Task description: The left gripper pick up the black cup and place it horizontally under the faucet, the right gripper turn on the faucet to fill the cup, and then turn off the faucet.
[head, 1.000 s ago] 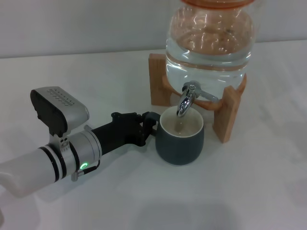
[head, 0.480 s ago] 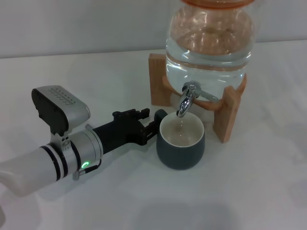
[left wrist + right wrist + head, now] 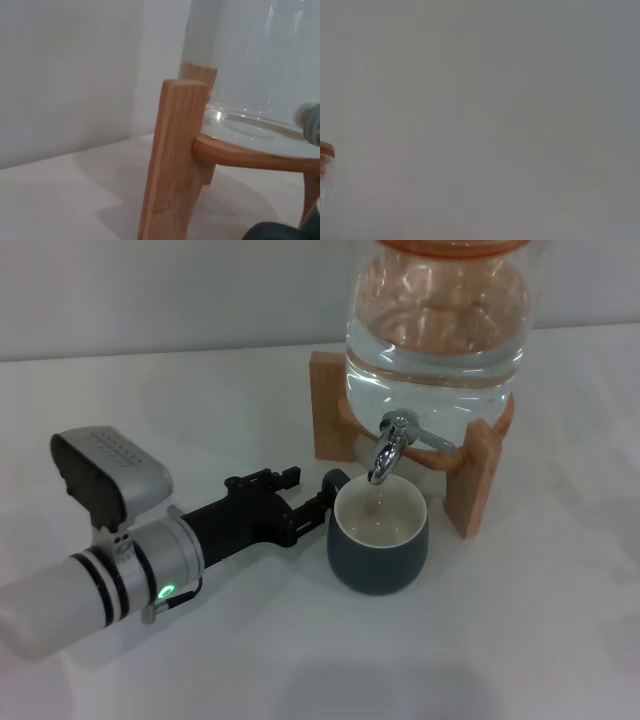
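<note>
Cup (image 3: 378,538) stands upright on the worktop (image 3: 520,630) under the faucet (image 3: 387,448). Left gripper (image 3: 315,497), fingers spread, sits beside its handle; it should retreat straight without nudging it.

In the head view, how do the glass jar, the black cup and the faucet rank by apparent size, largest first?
1. Glass jar, largest, though its top is cut off.
2. Black cup.
3. Faucet, smallest.

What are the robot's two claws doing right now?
Left end effector: open, fingers beside the black cup's handle, not gripping it.
Right end effector: not in view.
</note>
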{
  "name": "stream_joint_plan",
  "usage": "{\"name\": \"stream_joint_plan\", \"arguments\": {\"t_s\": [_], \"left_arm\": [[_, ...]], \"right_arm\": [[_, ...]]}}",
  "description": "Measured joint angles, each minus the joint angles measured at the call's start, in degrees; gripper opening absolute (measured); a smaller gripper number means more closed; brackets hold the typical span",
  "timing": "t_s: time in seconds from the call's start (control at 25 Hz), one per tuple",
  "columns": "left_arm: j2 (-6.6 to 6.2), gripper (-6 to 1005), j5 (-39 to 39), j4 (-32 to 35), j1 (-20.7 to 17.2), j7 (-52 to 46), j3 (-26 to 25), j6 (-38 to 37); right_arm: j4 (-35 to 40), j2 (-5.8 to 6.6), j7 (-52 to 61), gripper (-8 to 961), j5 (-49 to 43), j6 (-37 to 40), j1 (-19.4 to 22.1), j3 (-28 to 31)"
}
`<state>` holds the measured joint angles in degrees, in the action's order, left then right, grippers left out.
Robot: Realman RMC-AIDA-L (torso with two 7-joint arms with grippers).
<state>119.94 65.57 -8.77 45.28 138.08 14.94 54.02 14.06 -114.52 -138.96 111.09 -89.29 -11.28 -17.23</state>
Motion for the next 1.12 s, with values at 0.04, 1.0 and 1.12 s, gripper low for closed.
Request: {"name": "stream_joint_plan", "arguments": {"t_s": [0.04,1.0,1.12], "left_arm": [[-0.05,560,0.0,0.1,-0.4,0.1,0.0,0.7],[-0.66,559,-0.3,13.4,-15.0,-4.2,0.1,21.2],[-0.71,558,5.4,17.7,-20.0,-7.5,0.0,26.0]], "right_arm": [[0.0,0.0,0.0,787,0.0,0.0,0.0,0.0],[7.4,0.62,6.0,784,-2.6,-1.8,3.7,-2.3],[12.8,0.8,11.6,784,-7.4,-4.3,4.4,-2.9]]}}
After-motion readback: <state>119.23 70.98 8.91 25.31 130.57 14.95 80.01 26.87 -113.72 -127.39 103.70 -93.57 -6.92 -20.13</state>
